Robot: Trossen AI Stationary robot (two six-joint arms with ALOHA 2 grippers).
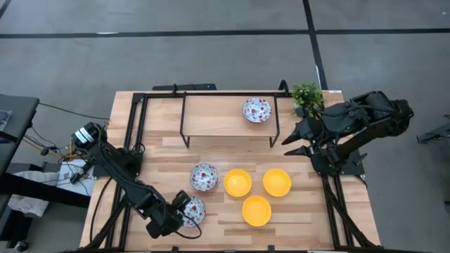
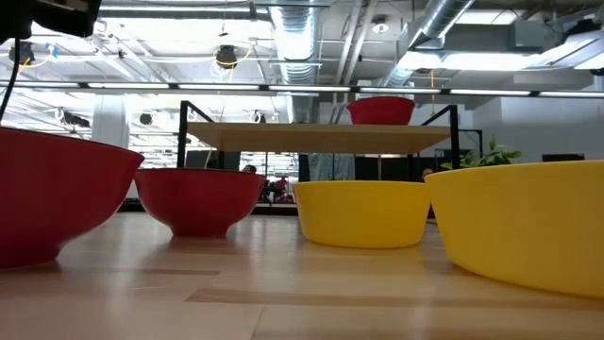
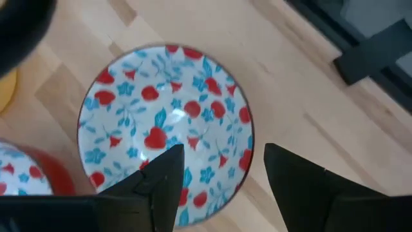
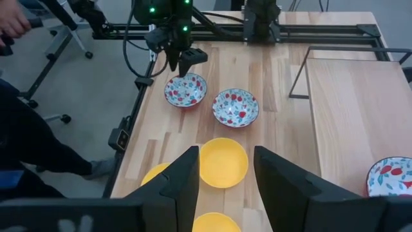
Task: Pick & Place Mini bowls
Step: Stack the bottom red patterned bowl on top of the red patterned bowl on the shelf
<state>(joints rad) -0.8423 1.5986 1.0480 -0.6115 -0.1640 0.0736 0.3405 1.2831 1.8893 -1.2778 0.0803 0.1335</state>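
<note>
Nearest to lens: floral bowl point(image 3: 164, 129) right under the left pincer point(image 3: 222, 174), fingers about half open, nothing held; one finger over the bowl's inside, the other outside the rim, so the rim sits btwn them.
Key relation: bowl lies straight below/ahead of left pincer, at the tabletop's point(image 1: 211, 151) front-left corner. Round, so no long axis to line up; rim pinch looks the likely grip. Left arm far nearer than right.
Contact: can't tell if the fingers touch the rim yet; prob. just above it.
Right pincer point(image 1: 294, 144): well apart, hovering by the shelf's right end near the plant point(image 1: 308, 95); fingers parted, empty, pointing back across the table.
Other bowls: second floral bowl point(image 1: 203, 176) just beside the targeted one, toward table centre; third floral bowl point(image 1: 257, 109) up on the raised shelf point(image 1: 211, 116).
Yellow bowls point(image 1: 256, 210): three in a close cluster right of centre, near but apart from the floral pair.
In the way: neighbouring floral bowl is the closest thing; a lift straight up should clear it, a sideways drag may clip it.
Task stage: judged as grasp abt to begin; one floral bowl placed on shelf, five left on the tabletop.
</note>
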